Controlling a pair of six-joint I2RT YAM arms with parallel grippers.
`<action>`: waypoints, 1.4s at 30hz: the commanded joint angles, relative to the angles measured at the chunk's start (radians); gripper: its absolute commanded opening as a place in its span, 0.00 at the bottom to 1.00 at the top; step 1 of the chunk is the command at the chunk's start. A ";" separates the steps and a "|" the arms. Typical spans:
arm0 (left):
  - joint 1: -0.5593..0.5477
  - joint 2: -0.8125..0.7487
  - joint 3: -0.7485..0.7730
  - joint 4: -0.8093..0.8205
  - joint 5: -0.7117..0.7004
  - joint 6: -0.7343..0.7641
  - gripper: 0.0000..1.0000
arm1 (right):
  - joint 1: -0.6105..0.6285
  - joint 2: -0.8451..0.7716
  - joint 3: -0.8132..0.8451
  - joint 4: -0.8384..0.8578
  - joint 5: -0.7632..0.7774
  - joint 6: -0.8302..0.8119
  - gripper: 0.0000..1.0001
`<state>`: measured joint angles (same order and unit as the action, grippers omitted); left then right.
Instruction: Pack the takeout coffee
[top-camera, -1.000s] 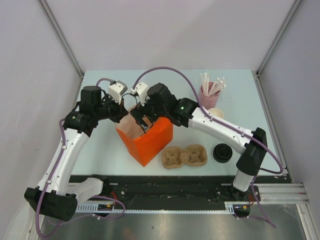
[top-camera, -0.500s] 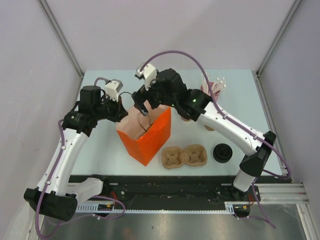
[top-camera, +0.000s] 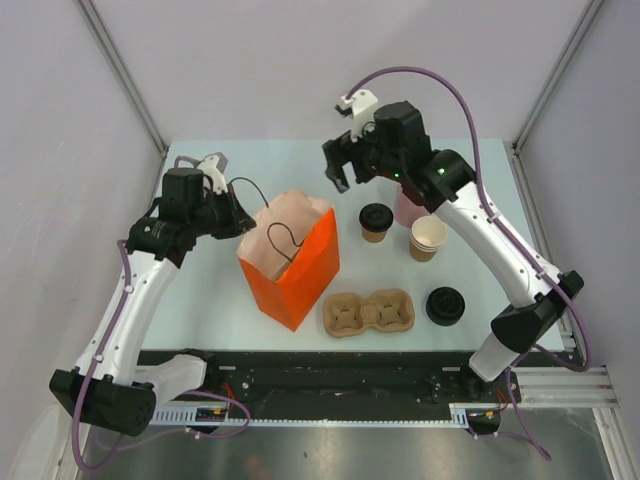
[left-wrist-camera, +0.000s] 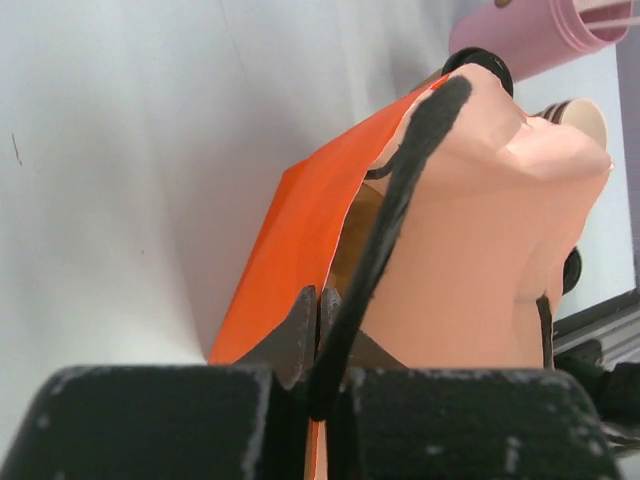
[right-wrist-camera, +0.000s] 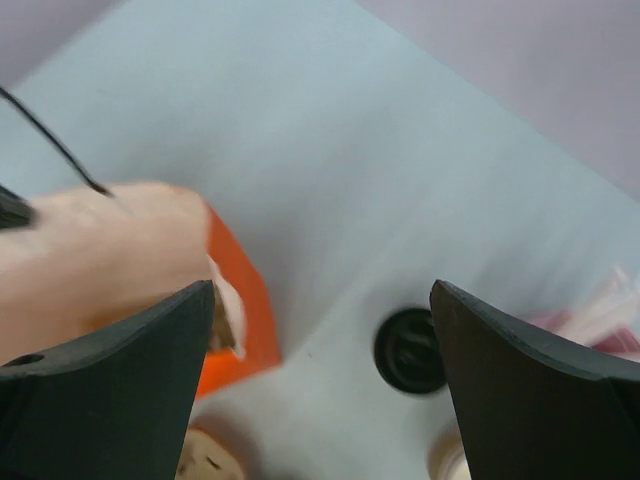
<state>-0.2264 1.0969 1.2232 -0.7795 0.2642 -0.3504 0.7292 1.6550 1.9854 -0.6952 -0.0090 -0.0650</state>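
Two things crowd the middle of the table as I see it from above: an orange bag standing upright with its mouth open, and a cardboard cup carrier lying just in front of it to the right. A loose black lid sits right of the carrier, a stack of lidless cups stands behind that, and a pink straw holder is at the back, partly hidden by my right arm. My left claw is pinched tight on the bag's rear-left rim. The coffee cup, lid on, stands upright on the table between the bag and the stack, touching neither, just beside the pink holder. My right claw hangs in the air behind and to the left of the coffee, well clear of it, spread wide and holding nothing. In its wrist camera the coffee's lid shows below, in the gap between the two fingers, nearer the right one.
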 joint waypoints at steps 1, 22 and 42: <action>0.010 0.009 0.070 -0.044 -0.060 -0.154 0.00 | -0.077 -0.080 -0.164 -0.069 0.009 -0.136 0.90; 0.048 0.011 0.228 -0.086 -0.160 -0.200 0.00 | -0.226 0.080 -0.461 0.143 -0.206 -0.325 0.58; 0.065 -0.006 0.124 -0.010 -0.014 -0.176 0.00 | -0.229 0.201 -0.471 0.160 -0.126 -0.338 0.39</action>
<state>-0.1665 1.1076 1.2942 -0.8307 0.1772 -0.5396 0.5030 1.8431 1.5181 -0.5747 -0.1589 -0.3950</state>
